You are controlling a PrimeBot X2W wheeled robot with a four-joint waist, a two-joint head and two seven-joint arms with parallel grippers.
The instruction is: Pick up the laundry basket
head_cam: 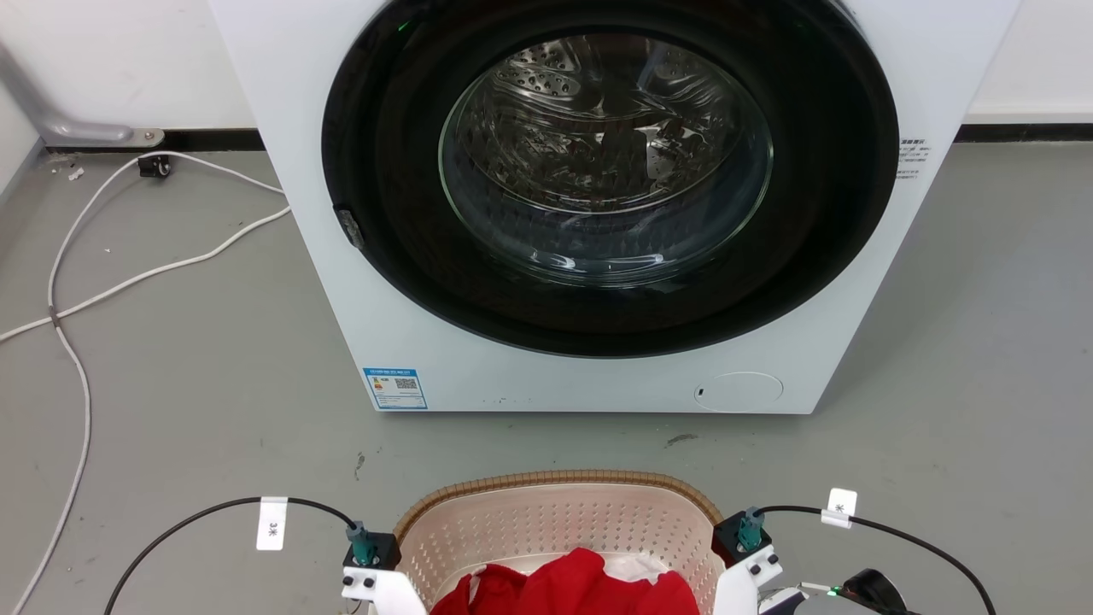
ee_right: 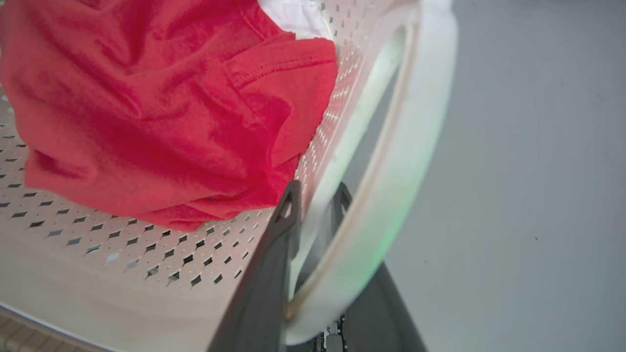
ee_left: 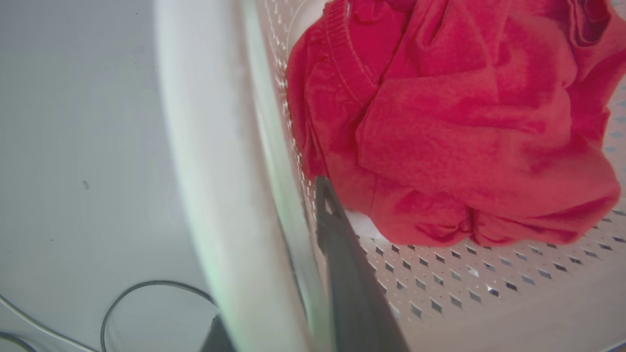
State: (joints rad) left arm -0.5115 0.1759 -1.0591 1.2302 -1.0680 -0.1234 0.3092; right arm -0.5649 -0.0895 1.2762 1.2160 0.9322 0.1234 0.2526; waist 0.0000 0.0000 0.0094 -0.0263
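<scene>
Laundry basket (head_cam: 555,480): we see it at the bottom middle of the head view, near the front of the washing machine (head_cam: 290,196) but not touching it. Pale walls w/ lots of small holes, brown rim. We can't tell if it's off the grey floor (head_cam: 188,384).
In the basket: a red cloth (head_cam: 568,585) all bunched up, w/ a bit of white cloth (head_cam: 636,564) beside it.
Right gripper (ee_right: 317,195): at the basket's right side. One finger (ee_right: 266,274) is inside, flat on the holey wall. The other is outside the wall, partly hidden by the white right handle (ee_right: 415,146). The gap is narrow & the wall sits pinched btwn them.
Left gripper (ee_left: 269,254): at the basket's left side. One finger (ee_left: 349,283) is inside, next to the wall & just beside the red cloth. A small bit of the other shows outside, at the bottom edge. The blurry white left handle (ee_left: 210,171) is btwn them. We can't tell if it's squeezing.
Washing machine: white, w/ a big round door (head_cam: 384,282), dark ring, closed. We see the shiny drum (head_cam: 606,171) through the glass.
On the floor: a white cord (head_cam: 128,273) snakes away left of the machine.
</scene>
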